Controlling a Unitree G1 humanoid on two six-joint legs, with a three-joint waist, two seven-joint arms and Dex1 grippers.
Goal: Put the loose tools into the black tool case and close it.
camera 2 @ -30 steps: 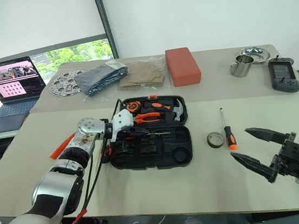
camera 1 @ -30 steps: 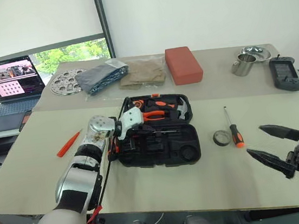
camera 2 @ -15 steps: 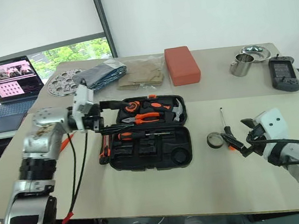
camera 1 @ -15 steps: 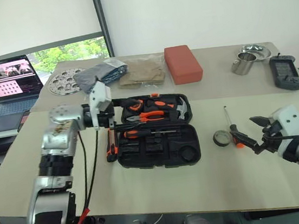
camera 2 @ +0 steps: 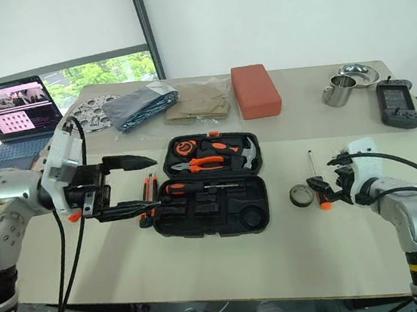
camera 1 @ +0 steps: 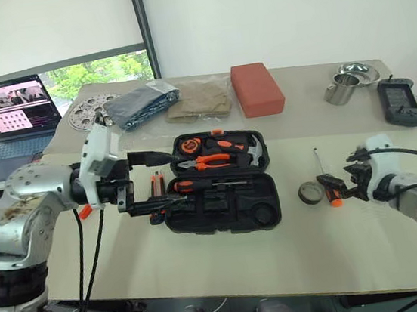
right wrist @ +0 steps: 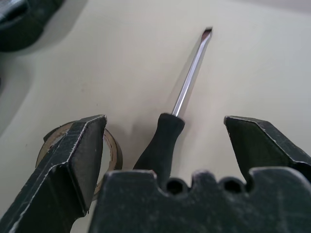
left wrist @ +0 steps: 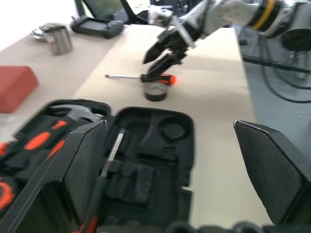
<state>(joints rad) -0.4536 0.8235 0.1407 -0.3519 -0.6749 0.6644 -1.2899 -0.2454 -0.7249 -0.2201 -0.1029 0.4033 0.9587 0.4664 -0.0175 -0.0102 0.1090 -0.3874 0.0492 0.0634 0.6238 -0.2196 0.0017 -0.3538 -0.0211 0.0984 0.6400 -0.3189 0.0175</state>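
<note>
Where jaws straddle: screwdriver (right wrist: 176,114)

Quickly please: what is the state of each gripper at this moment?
Left gripper: open, holding nothing, beside the case.
Right gripper: open, either side of the screwdriver handle, not yet gripping.

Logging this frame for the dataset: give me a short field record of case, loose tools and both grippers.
case: black plastic tool case, lid open, flat on the beige table
screwdriver: orange-and-black-handled screwdriver on the table right of the case, between the right gripper's fingers
tape: small dark tape roll beside that screwdriver
left gripper: open, empty, left of the case
right gripper: open, straddling the screwdriver handle
</note>
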